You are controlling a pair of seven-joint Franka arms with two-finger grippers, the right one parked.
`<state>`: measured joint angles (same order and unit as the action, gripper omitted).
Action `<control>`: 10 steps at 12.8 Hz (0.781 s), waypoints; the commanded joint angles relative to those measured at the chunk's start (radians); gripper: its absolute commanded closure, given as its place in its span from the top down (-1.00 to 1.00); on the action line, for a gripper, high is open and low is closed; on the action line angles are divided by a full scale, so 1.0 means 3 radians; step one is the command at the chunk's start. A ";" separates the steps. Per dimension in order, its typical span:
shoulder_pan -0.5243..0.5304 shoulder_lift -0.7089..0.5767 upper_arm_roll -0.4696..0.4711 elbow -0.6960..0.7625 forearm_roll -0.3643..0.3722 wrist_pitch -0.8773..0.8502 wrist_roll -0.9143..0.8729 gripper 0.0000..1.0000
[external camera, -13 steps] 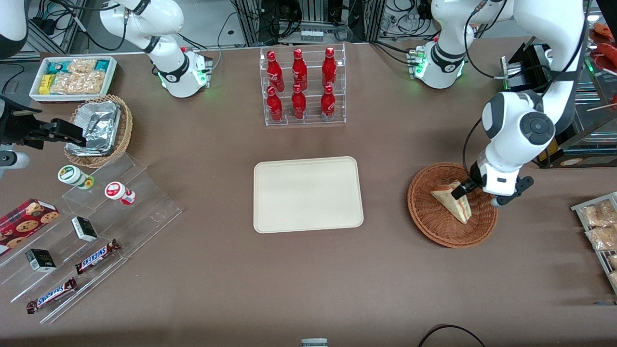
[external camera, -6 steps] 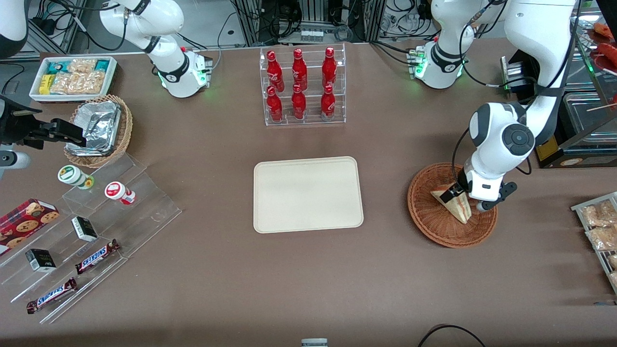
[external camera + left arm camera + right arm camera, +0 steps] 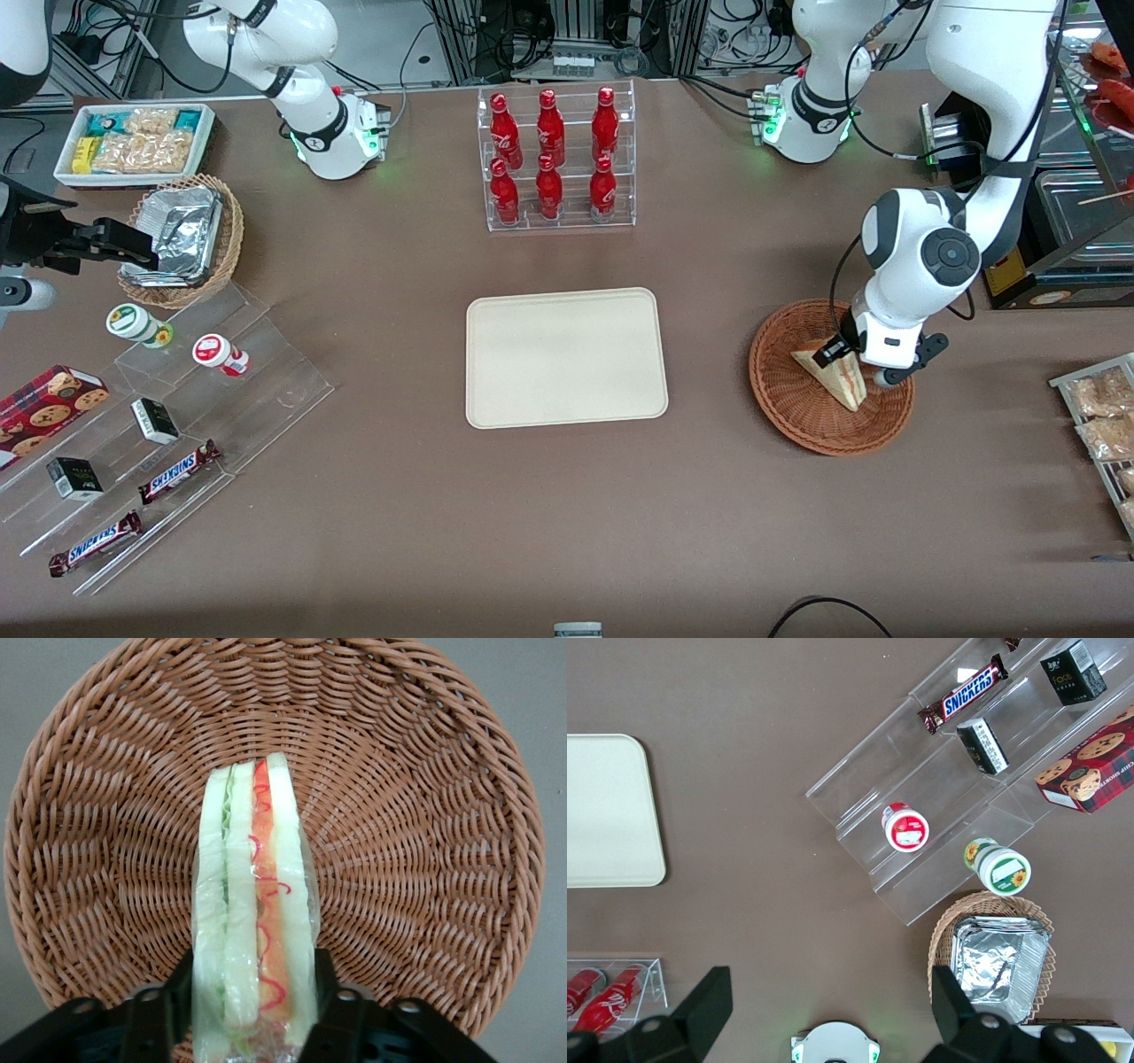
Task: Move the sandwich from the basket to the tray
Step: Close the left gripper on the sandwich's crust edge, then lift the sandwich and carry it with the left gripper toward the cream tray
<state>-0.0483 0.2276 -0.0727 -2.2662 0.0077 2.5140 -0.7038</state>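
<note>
Sandwich (image 3: 255, 930) stands on edge inside the basket (image 3: 425, 859), its bread slices and red-and-green filling pinched between the two fingers (image 3: 330, 1010) of the tool (image 3: 252, 1014), which is closed around its wider end. Basket rests on the brown tabletop (image 3: 797, 532). Tray (image 3: 565, 356) lies bare, well apart from the tool, toward the parked arm's end.

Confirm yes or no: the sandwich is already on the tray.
No. The sandwich sits in the basket, the gripper straddling it; the tray holds nothing.
</note>
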 commanded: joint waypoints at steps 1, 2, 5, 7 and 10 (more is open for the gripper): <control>-0.0018 -0.0073 -0.0003 -0.0014 0.0082 -0.0070 -0.0057 -1.00; -0.0018 -0.0129 -0.0008 0.0001 0.0153 -0.0177 -0.0057 -1.00; -0.0018 -0.0262 -0.0130 0.0393 0.0266 -0.0917 -0.0062 -1.00; -0.0018 -0.0232 -0.0299 0.0980 0.0271 -0.1693 -0.0037 -1.00; -0.0018 -0.0150 -0.0559 0.1631 0.0291 -0.2340 0.0019 -1.00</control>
<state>-0.0512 0.1493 -0.2006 -1.8882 0.0766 1.9001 -0.7024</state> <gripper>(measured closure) 0.859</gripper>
